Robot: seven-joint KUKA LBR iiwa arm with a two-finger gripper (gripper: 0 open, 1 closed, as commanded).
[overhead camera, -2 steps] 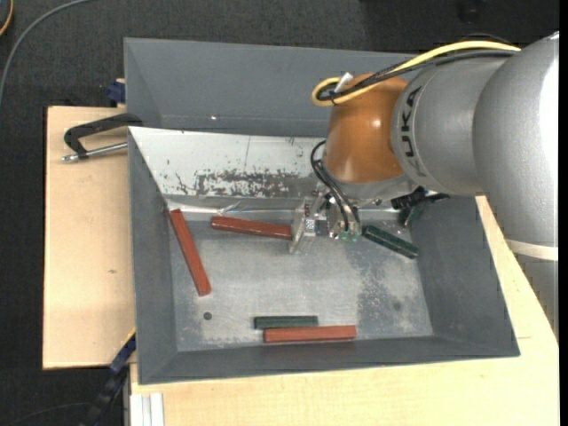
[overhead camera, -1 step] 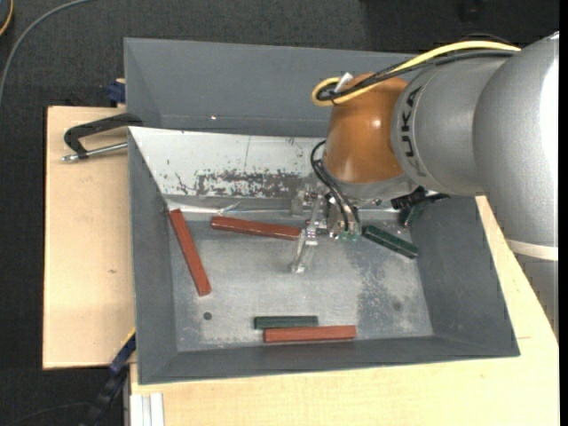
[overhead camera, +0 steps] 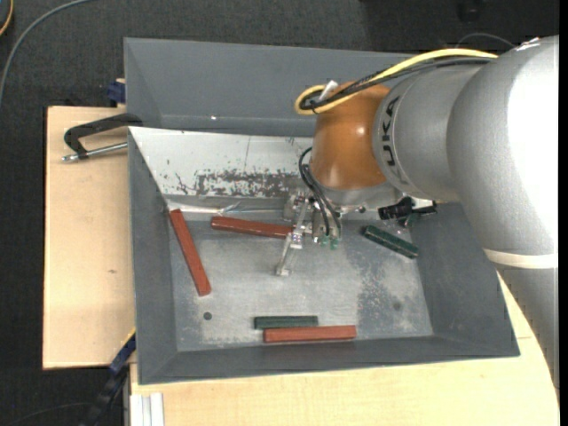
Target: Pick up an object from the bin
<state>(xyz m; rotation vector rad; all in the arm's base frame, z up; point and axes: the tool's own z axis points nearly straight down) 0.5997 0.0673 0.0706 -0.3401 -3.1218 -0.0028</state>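
Hanging over the middle of the grey bin [overhead camera: 266,78], my arm's gripper [overhead camera: 287,263] sits just beside the right end of a red-brown stick [overhead camera: 251,227] that lies crosswise. I cannot tell from here how far the gripper is open, or whether it has hold of anything. A longer red-brown stick [overhead camera: 190,251] slants near the left edge. A dark green stick [overhead camera: 390,241] lies toward the right edge. Another green stick [overhead camera: 285,322] and a red-brown bar [overhead camera: 309,334] lie side by side along the near edge.

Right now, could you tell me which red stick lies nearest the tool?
The level stick mid-bin, its right end at the tool; the slanted left stick and bottom stick lie farther.
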